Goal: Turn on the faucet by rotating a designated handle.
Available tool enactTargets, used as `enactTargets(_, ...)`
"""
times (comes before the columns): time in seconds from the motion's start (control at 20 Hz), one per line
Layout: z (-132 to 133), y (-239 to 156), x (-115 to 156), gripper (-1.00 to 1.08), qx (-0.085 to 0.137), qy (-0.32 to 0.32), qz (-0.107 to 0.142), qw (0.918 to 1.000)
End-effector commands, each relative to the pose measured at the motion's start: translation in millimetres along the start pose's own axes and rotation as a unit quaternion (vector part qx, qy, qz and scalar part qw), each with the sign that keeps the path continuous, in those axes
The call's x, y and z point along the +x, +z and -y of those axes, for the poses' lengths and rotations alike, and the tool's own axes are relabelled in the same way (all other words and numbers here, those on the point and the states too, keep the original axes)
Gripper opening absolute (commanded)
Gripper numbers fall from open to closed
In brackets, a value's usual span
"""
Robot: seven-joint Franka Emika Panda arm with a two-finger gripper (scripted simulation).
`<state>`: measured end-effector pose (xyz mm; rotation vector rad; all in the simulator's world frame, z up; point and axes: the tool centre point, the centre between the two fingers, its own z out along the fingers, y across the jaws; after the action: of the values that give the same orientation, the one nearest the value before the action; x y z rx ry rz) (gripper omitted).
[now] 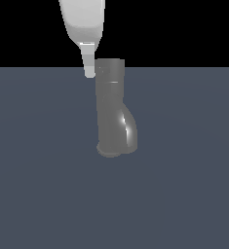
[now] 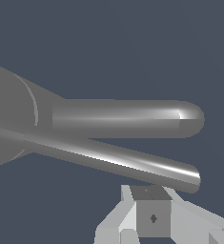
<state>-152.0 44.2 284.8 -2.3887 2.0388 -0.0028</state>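
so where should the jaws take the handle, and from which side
Probably near the free rounded tip of the handle, farthest from the faucet, for leverage. It is a slim straight rod, so close across its width. The gripper sits just off that tip.

A flat, plain slate-blue floor (image 1: pixel 43 194) carries the scene, filling the lower three quarters of the exterior view below a black band across the top of the frame. Standing directly on it, just above the middle of the frame, is the faucet (image 1: pixel 112 112), a dark grey glossy column whose bulging curved base meets the surface at its lower end. In the wrist view the same slate-blue surface fills the background behind the faucet.
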Motion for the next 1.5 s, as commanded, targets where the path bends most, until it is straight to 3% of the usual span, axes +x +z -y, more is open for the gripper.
enactTargets(0.0,-0.1,0.0,10.7,-1.00,0.000,0.002,0.000,1.0000)
enactTargets(0.95,2.3,0.0,112.8,-1.00,-0.001,0.005,0.000,1.0000)
enactTargets(1.0,2.3,0.0,112.8,-1.00,-0.001,0.005,0.000,1.0000)
enactTargets(1.05,5.1,0.1,95.4,-1.00,-0.001,-0.009,0.000,1.0000)
enactTargets(1.45,23.2,0.2,114.6,-1.00,-0.001,-0.006,0.000,1.0000)
